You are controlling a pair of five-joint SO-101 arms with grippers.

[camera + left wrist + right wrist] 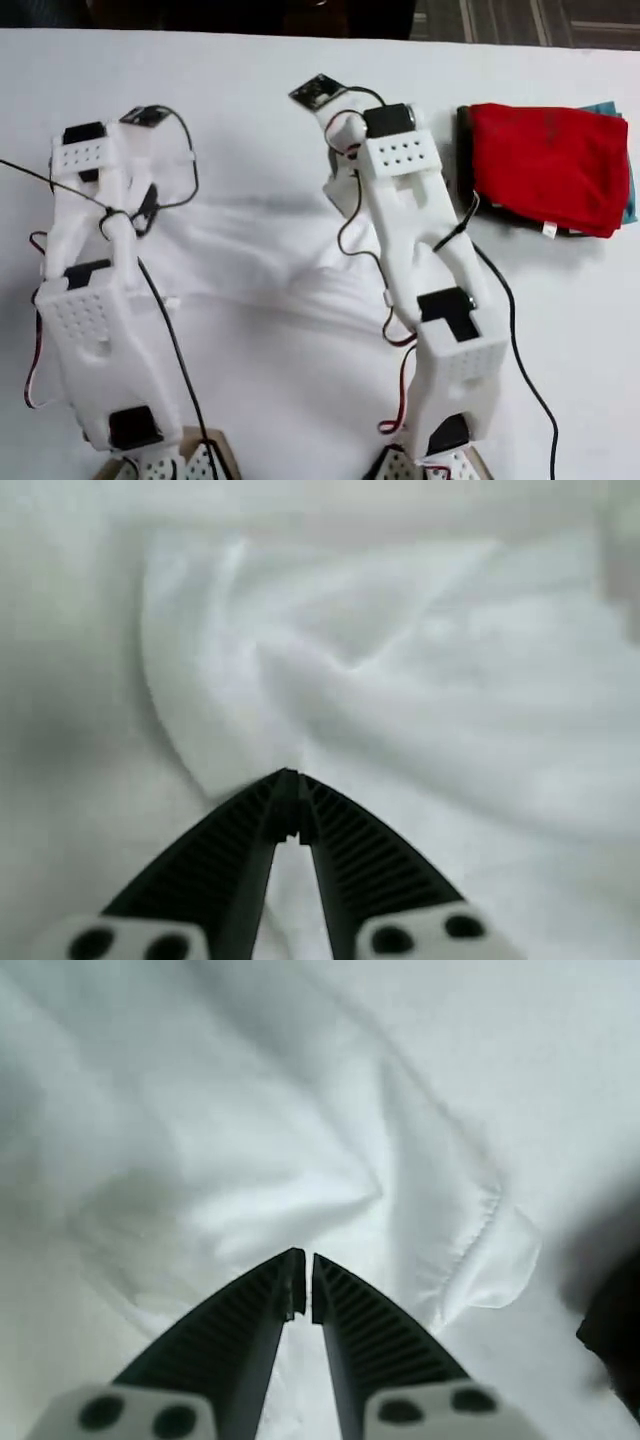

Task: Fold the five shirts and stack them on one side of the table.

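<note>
Two grippers are closed on one white shirt (262, 250), which lies crumpled and part-spread on the white table (200, 80) between the arms, its cloth drawn into long ridges running from one arm to the other. The left gripper (289, 785) has its tips together on a raised fold, and the right gripper (303, 1278) has its tips all but touching over a puckered crease near a stitched hem. Beside the right arm sits a folded stack with a red shirt (550, 160) on top, a dark shirt (464, 150) under it and a teal shirt (612, 106) showing at the edge.

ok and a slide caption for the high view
Left arm and right arm bent over a rumpled white shirt on the table, red shirt topping the folded stack alongside
</note>
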